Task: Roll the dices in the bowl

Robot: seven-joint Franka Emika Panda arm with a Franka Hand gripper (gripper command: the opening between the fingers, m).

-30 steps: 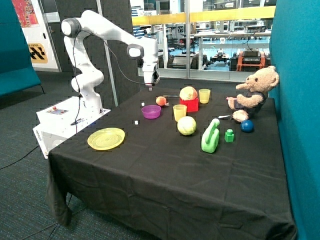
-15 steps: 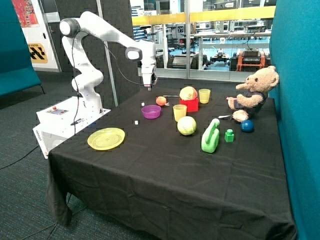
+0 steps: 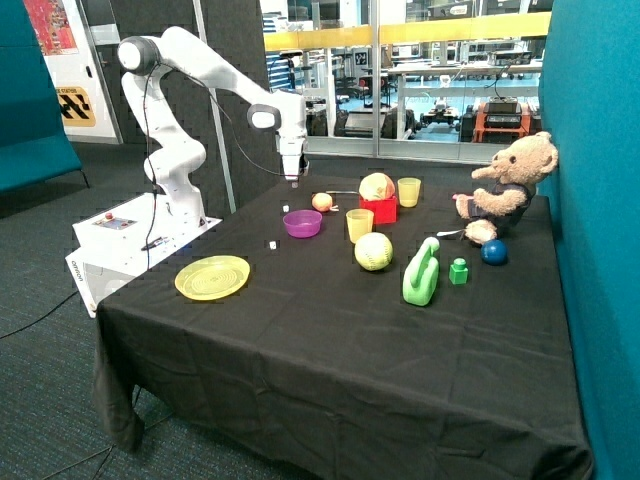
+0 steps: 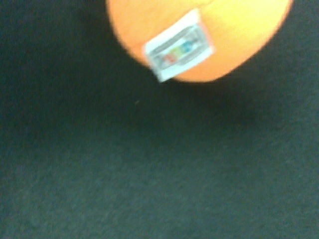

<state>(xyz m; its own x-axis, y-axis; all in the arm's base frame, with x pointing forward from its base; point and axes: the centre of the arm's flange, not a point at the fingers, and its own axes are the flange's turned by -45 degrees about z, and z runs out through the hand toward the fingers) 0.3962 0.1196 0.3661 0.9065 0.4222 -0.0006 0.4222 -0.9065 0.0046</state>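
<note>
The gripper (image 3: 293, 180) hung above the table's back edge, beyond the purple bowl (image 3: 302, 223); whether it was open or closed could not be told; one white die (image 3: 285, 209) lay just behind the bowl, below the gripper, the other (image 3: 271, 244) in front of the bowl, toward the yellow plate (image 3: 212, 277); the nearer die called for a short descent; an orange fruit (image 4: 199, 35) with a sticker showed at the top of the wrist view.

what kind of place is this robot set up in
Probably a robotics lab or university workspace. Glass partitions behind the table show benches crowded with equipment, the Franka arm stands on its own control box, and its gripper hangs above test props: the purple bowl, the dices and a teddy bear.
</note>
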